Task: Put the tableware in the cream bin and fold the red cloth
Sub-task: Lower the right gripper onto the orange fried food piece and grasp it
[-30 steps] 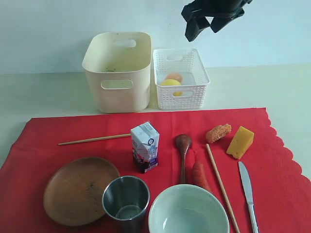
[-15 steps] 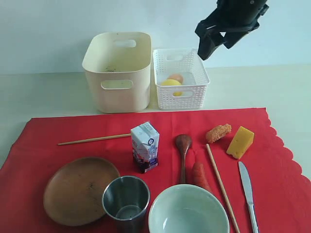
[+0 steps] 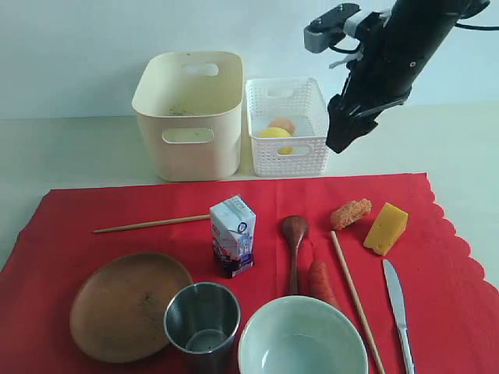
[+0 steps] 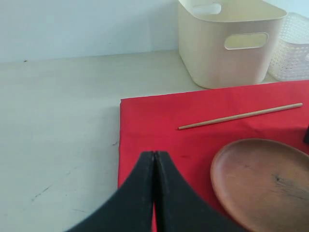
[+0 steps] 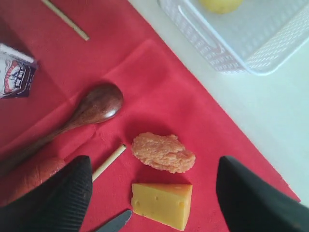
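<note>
The red cloth (image 3: 452, 280) lies flat and carries the wooden plate (image 3: 129, 305), steel cup (image 3: 203, 318), pale bowl (image 3: 302, 339), dark spoon (image 3: 294, 241), two chopsticks (image 3: 152, 224) (image 3: 355, 300) and the knife (image 3: 396, 300). Behind it stands the cream bin (image 3: 187, 109). My right gripper (image 3: 340, 142) hangs open in the air beside the white basket; in its wrist view the right gripper (image 5: 152, 162) is above the cheese wedge (image 5: 161, 203), with the spoon (image 5: 94, 108) nearby. My left gripper (image 4: 154, 154) is shut and empty over the cloth's corner (image 4: 145, 125), near the plate (image 4: 260, 183).
A white lattice basket (image 3: 288, 148) holds an egg (image 3: 281, 123) and a lemon (image 3: 273, 134). Also on the cloth are a milk carton (image 3: 232, 234), a breaded nugget (image 3: 350, 213), the cheese wedge (image 3: 385, 227) and an orange-red piece of food (image 3: 320, 280).
My right gripper has come down and to the right, from high above the basket to beside its right wall. Nothing on the cloth has moved.
</note>
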You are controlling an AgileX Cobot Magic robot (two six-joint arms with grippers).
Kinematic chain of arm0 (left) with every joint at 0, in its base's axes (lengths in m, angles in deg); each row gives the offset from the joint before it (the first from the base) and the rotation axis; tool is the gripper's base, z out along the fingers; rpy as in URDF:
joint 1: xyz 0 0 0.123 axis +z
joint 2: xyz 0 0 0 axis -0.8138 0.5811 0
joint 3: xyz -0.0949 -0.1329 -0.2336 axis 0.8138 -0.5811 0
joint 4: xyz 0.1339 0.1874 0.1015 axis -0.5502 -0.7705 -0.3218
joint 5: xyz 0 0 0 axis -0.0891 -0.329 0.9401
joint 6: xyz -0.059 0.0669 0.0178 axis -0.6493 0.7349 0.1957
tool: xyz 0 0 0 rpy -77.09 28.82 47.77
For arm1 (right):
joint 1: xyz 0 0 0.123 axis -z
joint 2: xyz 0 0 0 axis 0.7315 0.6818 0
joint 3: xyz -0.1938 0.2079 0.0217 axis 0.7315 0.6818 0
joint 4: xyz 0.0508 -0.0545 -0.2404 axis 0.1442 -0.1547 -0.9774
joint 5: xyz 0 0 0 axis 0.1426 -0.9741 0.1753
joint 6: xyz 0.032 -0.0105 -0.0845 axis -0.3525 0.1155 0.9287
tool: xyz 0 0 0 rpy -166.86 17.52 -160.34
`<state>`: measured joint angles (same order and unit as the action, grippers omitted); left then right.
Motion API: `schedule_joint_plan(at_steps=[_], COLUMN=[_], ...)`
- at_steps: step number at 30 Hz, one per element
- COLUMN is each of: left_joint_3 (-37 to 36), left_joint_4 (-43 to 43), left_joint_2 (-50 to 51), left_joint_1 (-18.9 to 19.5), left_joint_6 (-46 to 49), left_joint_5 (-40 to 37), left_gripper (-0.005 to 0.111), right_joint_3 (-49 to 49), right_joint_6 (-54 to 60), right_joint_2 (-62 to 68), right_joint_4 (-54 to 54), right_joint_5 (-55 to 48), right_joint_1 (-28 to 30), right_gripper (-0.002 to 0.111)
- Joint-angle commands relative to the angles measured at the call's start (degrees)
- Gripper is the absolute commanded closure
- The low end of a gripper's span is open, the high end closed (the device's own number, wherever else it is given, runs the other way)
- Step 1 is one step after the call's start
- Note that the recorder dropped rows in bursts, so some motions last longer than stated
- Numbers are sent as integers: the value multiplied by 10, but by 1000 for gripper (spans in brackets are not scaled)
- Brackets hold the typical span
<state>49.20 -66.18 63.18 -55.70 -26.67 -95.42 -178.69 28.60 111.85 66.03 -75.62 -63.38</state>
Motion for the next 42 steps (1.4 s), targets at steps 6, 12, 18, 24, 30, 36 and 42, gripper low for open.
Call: schedule_joint_plan(at_steps=[6, 12, 18, 24, 30, 36, 42], left_joint_3=[-2, -2, -2, -2, -2, -2, -2], left_joint_4=[1, 1, 1, 1, 1, 1, 1], left_joint_2=[-4, -4, -4, -4, -4, -4, -4], left_joint_1=[2, 2, 2, 2, 2, 2, 2], left_joint_6=[-1, -1, -1, -1, -1, -1, -1], left_joint_5=[3, 3, 3, 3, 3, 3, 3], left_gripper=[107, 107, 107, 107, 107, 107, 107], right_joint_3=[27, 30, 30, 30, 30, 30, 30], right_joint_6=[49, 158, 291, 406, 417, 417, 417], right_joint_2=[14, 42, 78, 118, 141, 171, 181], right_joint_4=[4, 0, 0, -1, -80, -80, -80], right_joint_5=[0, -36, -57, -33, 27, 58, 91], right_joint_1=[2, 2, 2, 2, 2, 2, 2], right_gripper=[40, 40, 40, 40, 40, 40, 40])
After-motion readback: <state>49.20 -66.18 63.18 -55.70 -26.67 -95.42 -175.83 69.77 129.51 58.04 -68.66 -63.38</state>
